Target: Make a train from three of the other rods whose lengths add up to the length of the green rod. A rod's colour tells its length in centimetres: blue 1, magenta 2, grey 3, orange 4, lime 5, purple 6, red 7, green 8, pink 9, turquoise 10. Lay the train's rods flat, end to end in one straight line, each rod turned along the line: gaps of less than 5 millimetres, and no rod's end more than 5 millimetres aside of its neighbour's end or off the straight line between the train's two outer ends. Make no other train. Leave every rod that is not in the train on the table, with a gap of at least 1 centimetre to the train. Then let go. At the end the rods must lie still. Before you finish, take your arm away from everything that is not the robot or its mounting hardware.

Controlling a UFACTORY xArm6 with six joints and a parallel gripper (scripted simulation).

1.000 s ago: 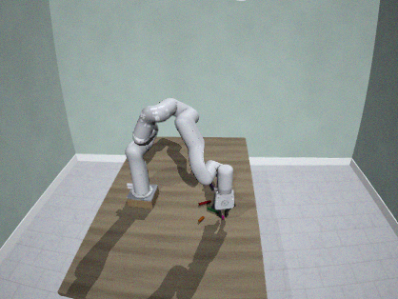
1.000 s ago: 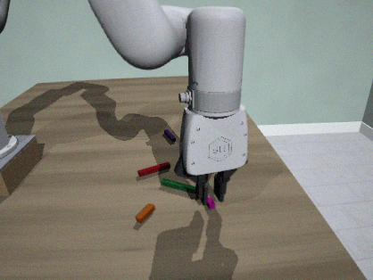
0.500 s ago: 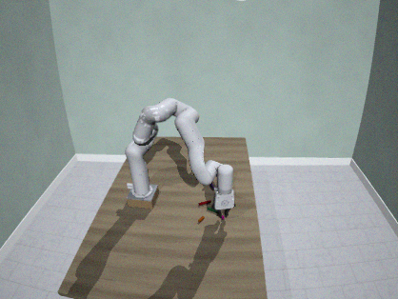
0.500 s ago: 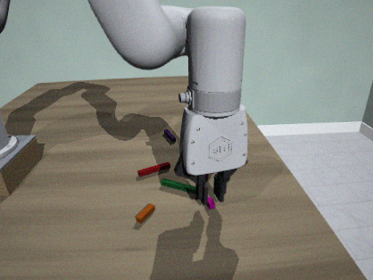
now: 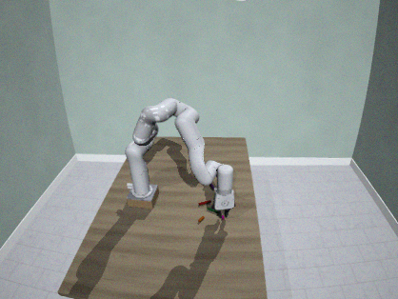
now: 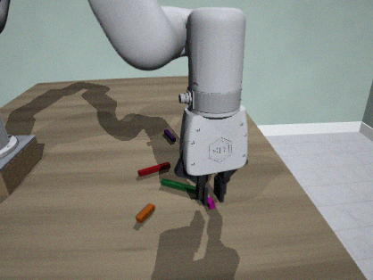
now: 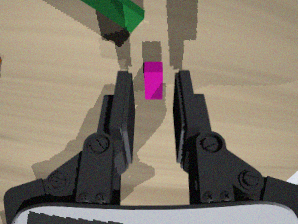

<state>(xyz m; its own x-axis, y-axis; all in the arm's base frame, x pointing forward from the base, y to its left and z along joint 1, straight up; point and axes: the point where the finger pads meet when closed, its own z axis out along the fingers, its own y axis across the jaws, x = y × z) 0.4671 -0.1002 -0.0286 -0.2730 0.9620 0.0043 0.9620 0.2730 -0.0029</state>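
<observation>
My gripper [image 6: 213,199] [image 7: 153,90] is partly open and points down, low above the table, with nothing held. A magenta rod [image 5: 223,217] [image 6: 211,203] [image 7: 153,84] lies on the table below the gap between the fingertips, its length parallel to the finger faces, with space on both sides. The green rod [image 5: 210,209] [image 6: 178,185] [image 7: 112,11] lies beside it at a slant, its near end close to the left finger. A red rod [image 5: 205,203] [image 6: 153,169] lies behind the green one. An orange rod [image 5: 201,219] [image 6: 145,213] lies to the front left. A purple rod [image 5: 211,187] [image 6: 169,135] lies farther back.
The rods lie apart on the wooden table [image 5: 167,252] [image 6: 89,241]. The robot's base block [image 5: 141,202] [image 6: 20,167] stands to the left. The table's right edge runs past the gripper's right side. The gripper body may hide some of the table behind it.
</observation>
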